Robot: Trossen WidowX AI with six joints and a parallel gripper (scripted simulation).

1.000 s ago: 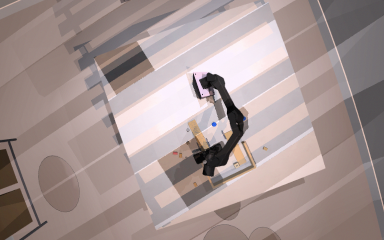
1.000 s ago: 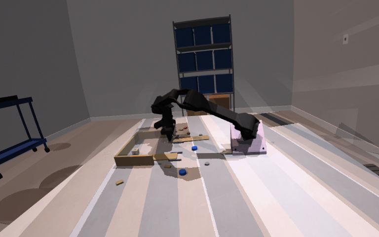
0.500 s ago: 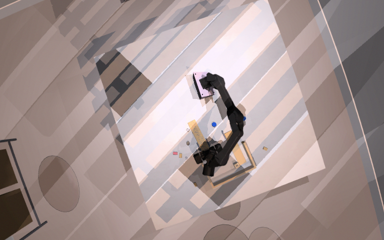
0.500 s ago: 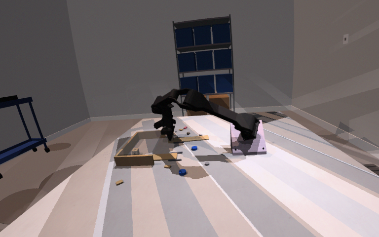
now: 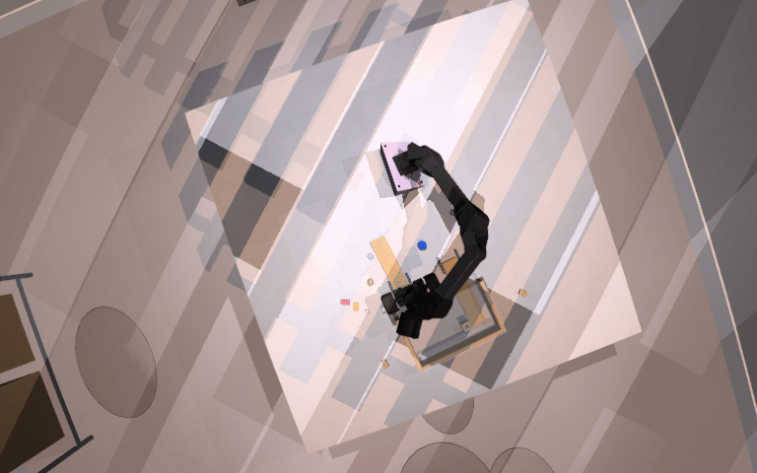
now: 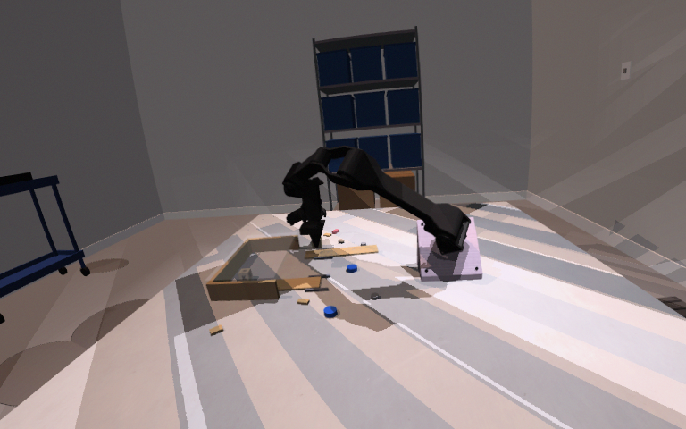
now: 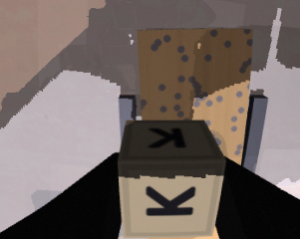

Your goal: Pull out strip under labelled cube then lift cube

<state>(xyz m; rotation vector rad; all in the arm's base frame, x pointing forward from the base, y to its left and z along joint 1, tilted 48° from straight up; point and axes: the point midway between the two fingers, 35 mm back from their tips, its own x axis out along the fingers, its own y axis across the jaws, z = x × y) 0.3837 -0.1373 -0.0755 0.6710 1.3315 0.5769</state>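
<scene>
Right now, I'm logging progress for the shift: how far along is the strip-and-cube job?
The dotted strip looks pulled well out, reaching past the rails. In hand: the K cube, between the closed fingers of the hand. Left, probably: holding the cube up, as the hand is low by the strip.

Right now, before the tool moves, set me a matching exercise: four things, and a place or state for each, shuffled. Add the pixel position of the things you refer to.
1. K cube (image 7: 170, 199)
2. Dotted strip (image 5: 386, 254) (image 6: 355, 250) (image 7: 161, 70)
3. Pink plate (image 5: 390, 153) (image 6: 425, 268)
4. Red block (image 5: 344, 302) (image 6: 335, 231)

A. Bearing the arm (image 5: 455, 193) (image 6: 399, 194)
B. Between the fingers of the tool (image 5: 397, 313) (image 6: 314, 244) (image 7: 170, 159)
C. Next to a small orange block (image 5: 356, 306) (image 6: 327, 234)
D. Between two grey rails (image 7: 256, 124)

Pairs: 1-B, 2-D, 3-A, 4-C
</scene>
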